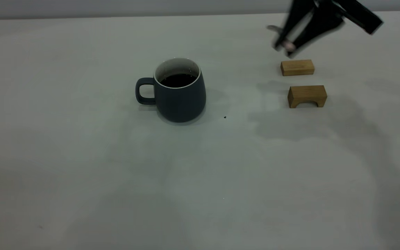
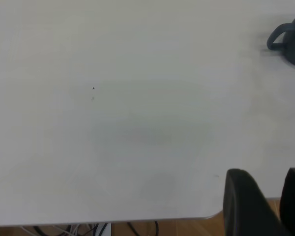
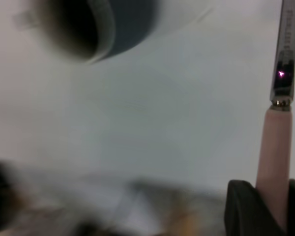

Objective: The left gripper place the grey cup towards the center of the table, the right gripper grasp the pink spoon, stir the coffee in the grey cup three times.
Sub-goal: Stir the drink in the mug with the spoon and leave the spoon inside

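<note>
The grey cup (image 1: 181, 99) stands upright near the middle of the table (image 1: 82, 156), its handle pointing to the exterior view's left, with dark coffee (image 1: 178, 80) inside. My right gripper (image 1: 283, 48) hangs above the table at the far right, well apart from the cup, shut on the pink spoon (image 1: 289, 45). The right wrist view shows the pink spoon (image 3: 275, 142) with its pink handle clamped in the right gripper (image 3: 270, 183) and the metal neck pointing away, the grey cup (image 3: 128, 24) farther off. My left gripper (image 2: 265, 170) is open and empty near the table's edge, far from the grey cup (image 2: 291, 42).
Two tan wooden blocks lie right of the cup: a flat one (image 1: 297, 67) just below the right gripper and an arched one (image 1: 307, 95) nearer the camera. A tiny dark speck (image 1: 225, 117) marks the table near the cup. The table's edge (image 2: 113, 222) shows in the left wrist view.
</note>
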You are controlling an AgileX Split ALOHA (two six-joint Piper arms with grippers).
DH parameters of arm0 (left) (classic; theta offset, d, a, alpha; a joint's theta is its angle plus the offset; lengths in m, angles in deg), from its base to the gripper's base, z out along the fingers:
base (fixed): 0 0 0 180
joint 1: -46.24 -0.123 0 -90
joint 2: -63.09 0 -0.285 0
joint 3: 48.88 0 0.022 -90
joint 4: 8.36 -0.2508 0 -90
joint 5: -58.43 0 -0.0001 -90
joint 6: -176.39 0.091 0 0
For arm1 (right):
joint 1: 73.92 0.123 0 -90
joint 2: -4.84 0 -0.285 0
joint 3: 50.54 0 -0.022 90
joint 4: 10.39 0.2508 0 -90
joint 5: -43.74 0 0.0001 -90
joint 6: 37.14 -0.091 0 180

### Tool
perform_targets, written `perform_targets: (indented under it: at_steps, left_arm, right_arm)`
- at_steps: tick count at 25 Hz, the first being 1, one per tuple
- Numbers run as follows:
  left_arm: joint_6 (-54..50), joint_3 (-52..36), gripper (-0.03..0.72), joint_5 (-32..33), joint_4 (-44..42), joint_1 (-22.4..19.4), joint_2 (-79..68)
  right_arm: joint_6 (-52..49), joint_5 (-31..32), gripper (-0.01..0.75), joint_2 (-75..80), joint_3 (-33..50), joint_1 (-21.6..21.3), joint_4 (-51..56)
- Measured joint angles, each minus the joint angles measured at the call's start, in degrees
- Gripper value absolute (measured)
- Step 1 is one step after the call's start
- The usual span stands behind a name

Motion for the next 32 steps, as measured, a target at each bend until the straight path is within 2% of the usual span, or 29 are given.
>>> perform_targets:
  at_steps: [3,8,12,18,26,32]
  left_arm:
    - [0.00,0.00,0.248,0.00,0.00,0.00,0.00]
    - [0.00,0.00,0.248,0.00,0.00,0.00,0.00]
    - [0.00,0.00,0.248,0.00,0.00,0.00,0.00]
    - [0.00,0.00,0.248,0.00,0.00,0.00,0.00]
    - [0.00,0.00,0.248,0.00,0.00,0.00,0.00]
    - [0.00,0.00,0.247,0.00,0.00,0.00,0.00]
  right_arm:
    - [-7.73,4.03,0.146,-0.55,0.00,0.00,14.65]
    - [-15.68,8.90,0.146,-0.55,0.00,0.91,28.50]
    - [-18.05,5.87,0.146,-0.55,0.00,4.13,35.92]
    - [-19.60,-4.80,0.146,-0.25,0.00,9.61,44.05]
    - [-18.11,-2.39,0.146,8.43,0.00,9.76,54.15]
    - [-17.81,-2.46,0.146,12.38,0.00,9.76,55.55]
